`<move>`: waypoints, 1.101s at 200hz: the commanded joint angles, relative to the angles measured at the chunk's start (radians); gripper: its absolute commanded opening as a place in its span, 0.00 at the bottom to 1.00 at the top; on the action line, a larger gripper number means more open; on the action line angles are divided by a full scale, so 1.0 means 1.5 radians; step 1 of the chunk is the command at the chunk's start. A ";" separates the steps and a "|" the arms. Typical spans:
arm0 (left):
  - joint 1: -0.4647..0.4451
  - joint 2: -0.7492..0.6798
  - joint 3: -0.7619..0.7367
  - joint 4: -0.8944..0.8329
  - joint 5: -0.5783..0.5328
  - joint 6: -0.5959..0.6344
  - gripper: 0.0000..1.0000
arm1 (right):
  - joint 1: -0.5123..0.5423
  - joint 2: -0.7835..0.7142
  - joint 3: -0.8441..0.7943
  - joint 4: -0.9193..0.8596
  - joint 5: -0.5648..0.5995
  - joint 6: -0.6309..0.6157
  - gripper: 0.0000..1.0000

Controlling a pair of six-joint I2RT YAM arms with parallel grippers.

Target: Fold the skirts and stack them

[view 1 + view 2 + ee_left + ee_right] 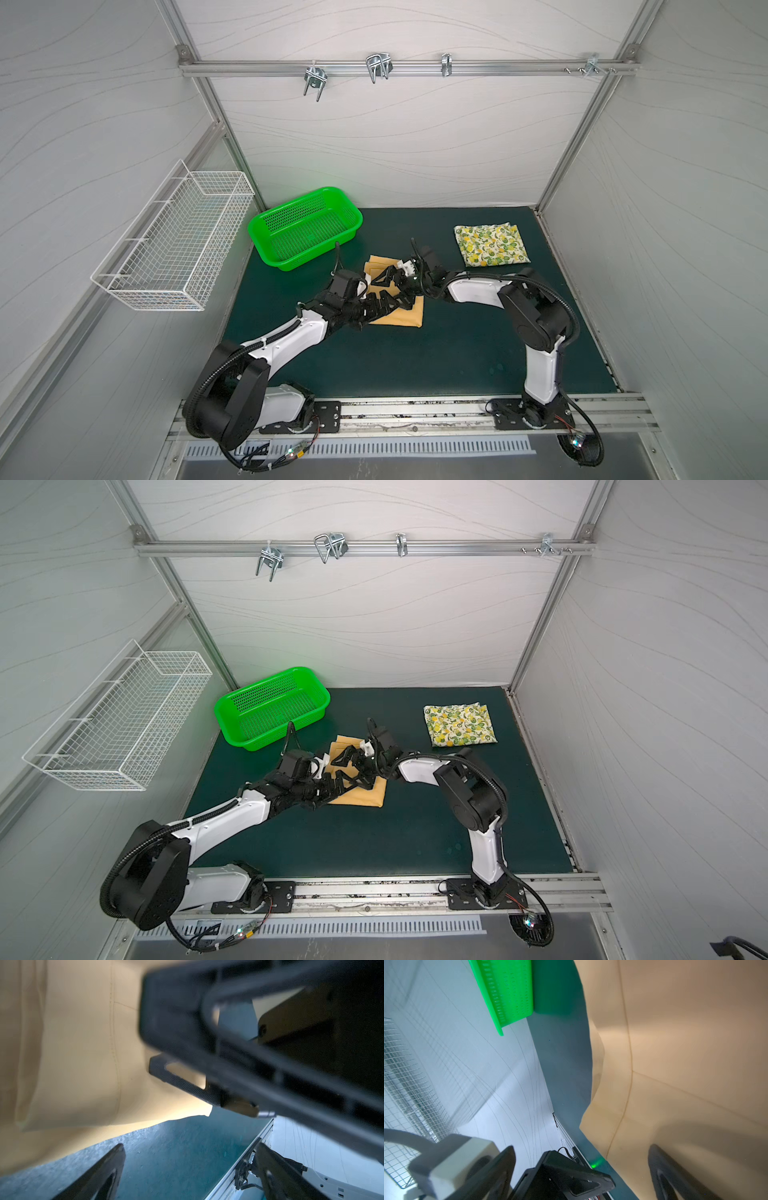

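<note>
Two baskets: green basket [299, 210] at tabletop's far left corner, bare mesh floor showing; wire basket [178, 245] on the side wall. Left gripper [392, 305] and right gripper [392, 282] splayed wide over folded mustard skirt [409, 318] mid-tabletop, gripping nothing. Lemon-print skirt [492, 245] lies folded near far right corner.

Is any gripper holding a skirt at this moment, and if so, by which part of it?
Nothing is held. The left gripper and the right gripper are both open over the mustard skirt.
</note>
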 commanded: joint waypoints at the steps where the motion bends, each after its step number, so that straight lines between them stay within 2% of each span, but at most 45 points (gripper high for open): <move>1: -0.018 -0.021 0.033 -0.002 -0.017 -0.011 0.98 | -0.030 -0.018 0.043 -0.068 -0.010 -0.041 0.99; 50: -0.064 -0.007 0.084 0.008 -0.029 -0.042 0.98 | -0.107 -0.018 0.095 -0.200 -0.027 -0.149 0.99; 95: -0.095 0.063 0.121 0.055 -0.029 -0.068 0.98 | -0.151 0.011 0.132 -0.258 -0.036 -0.208 0.99; 141: -0.101 0.150 0.123 0.125 -0.028 -0.094 0.98 | -0.173 0.058 0.168 -0.260 -0.053 -0.214 0.99; 184: -0.101 0.192 0.108 0.147 -0.039 -0.094 0.98 | -0.176 0.108 0.195 -0.247 -0.062 -0.206 0.99; 220: -0.093 0.204 0.098 0.138 -0.052 -0.081 0.98 | -0.190 0.128 0.163 -0.214 -0.047 -0.191 0.99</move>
